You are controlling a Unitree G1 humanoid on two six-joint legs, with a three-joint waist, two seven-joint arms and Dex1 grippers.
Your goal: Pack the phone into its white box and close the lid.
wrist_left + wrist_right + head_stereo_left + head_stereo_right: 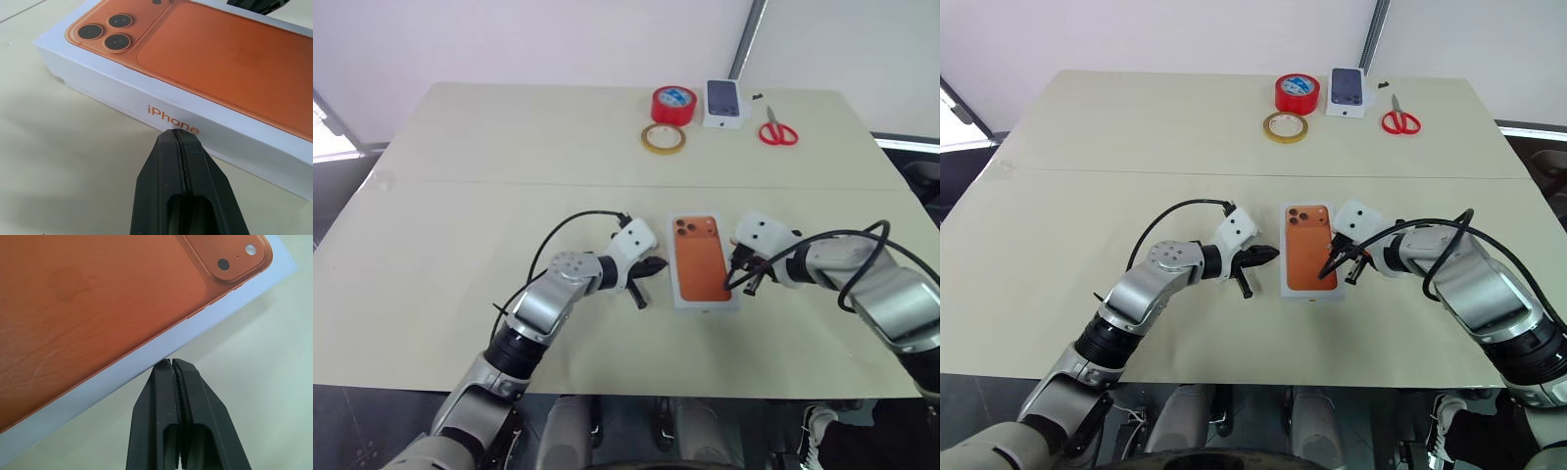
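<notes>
Closest in, from the head views, the left gripper [644, 279] sat pinched shut and empty just left of the lid [704, 262], while the right gripper [745, 275] was closed tight and empty at its right edge. Both flanked the box, likely to square or press it down. The lid covered the box, so the phone looked packed, though it was hidden. The beige table [460, 196] also carried red tape [674, 104], a yellowish tape ring [663, 138], a small box [725, 102] and red scissors [777, 130] at the far side, under a pale wall. Left wrist view: sealed fingers [183, 196] nosed right up to the lid's lettered side. Right wrist view: closed fingers [178, 416] reached its white border.
</notes>
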